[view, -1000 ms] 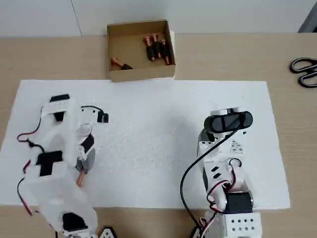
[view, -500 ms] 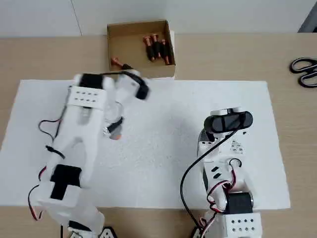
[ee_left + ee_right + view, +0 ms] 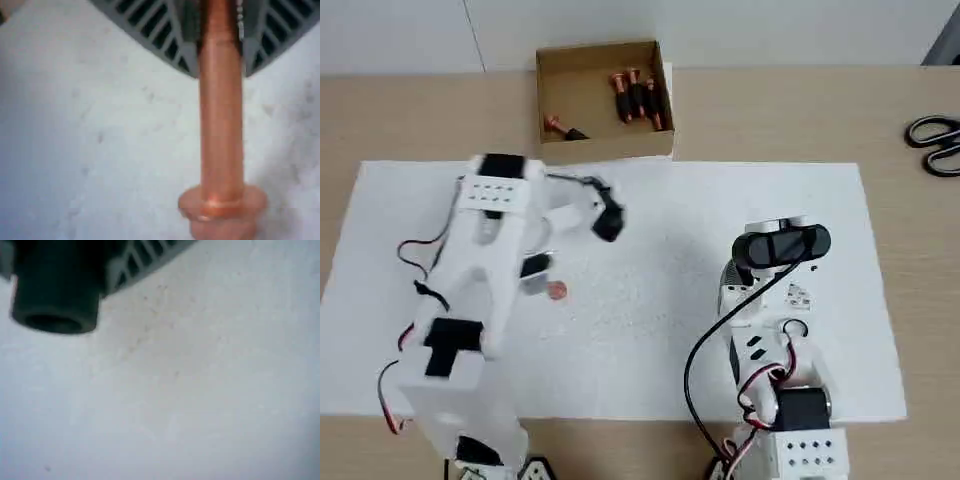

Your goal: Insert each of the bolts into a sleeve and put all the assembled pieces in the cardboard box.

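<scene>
Left gripper (image 3: 220, 35) clamped on 1 bolt (image 3: 220, 130), head pointing away from jaws, over mat (image 3: 720, 200). Right gripper (image 3: 75, 265) grips 1 sleeve (image 3: 52, 300). Assembled pieces (image 3: 638, 97) in box (image 3: 610, 148).

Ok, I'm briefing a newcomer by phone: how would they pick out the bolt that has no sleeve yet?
Start at the white mat and the arm on its left side. The bolt is clamped in the left gripper there, head away from the jaws. Unlike the pieces in the cardboard box, its copper shank is bare, with no black sleeve.
</scene>
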